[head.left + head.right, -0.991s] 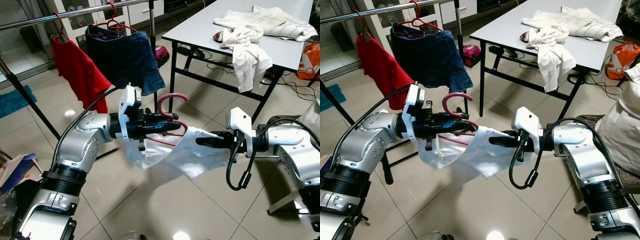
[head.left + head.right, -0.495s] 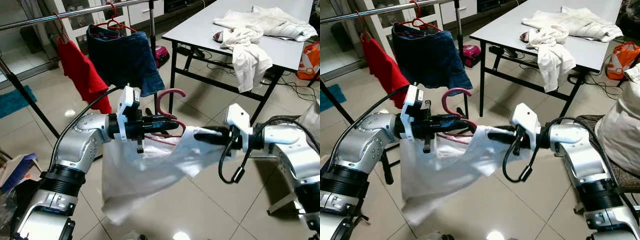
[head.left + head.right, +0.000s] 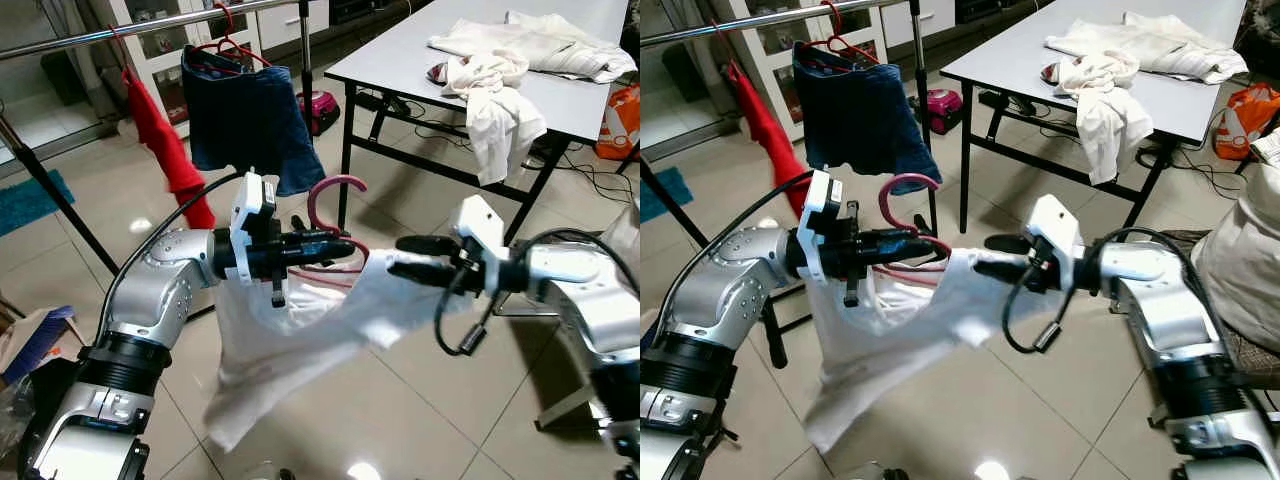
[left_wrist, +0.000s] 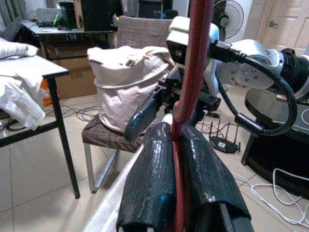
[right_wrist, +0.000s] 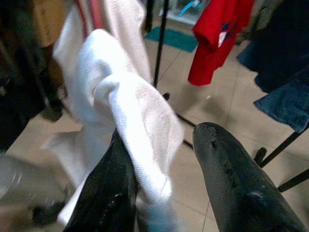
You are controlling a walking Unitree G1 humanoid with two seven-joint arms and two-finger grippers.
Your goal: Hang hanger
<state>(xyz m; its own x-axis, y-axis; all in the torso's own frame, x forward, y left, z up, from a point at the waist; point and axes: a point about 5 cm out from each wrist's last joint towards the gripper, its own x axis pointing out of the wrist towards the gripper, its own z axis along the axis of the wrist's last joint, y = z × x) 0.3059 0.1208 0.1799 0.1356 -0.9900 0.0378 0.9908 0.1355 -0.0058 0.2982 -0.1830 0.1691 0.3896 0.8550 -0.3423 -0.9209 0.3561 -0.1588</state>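
a: where's the hanger?

b: the pink hanger is out in front of the robot at chest height, well below the rail. the left pincer is clamped on it; in the left wrist view the two black fingers squeeze the pink bar from both sides, with the hook curling up above them.

a: is anything on it?

b: a white garment is draped over it and hangs down toward the tiled floor. one corner stretches across to the right pincer.

a: is that one holding the cloth?

b: its fingers stand apart. in the right wrist view the white fabric lies against one finger while the other sits clear of it, so the cloth seems to rest there rather than being pinched, though the blur makes that hard to settle.

a: what's on the rail?

b: a red shirt and a dark blue denim garment, each on a red hanger, side by side. the denim piece hangs just behind and above the left pincer.

a: anything else around?

b: a grey counter to the right at the back, with a heap of white clothes on it, one piece hanging over the near edge. an orange bag sits beyond its far end.
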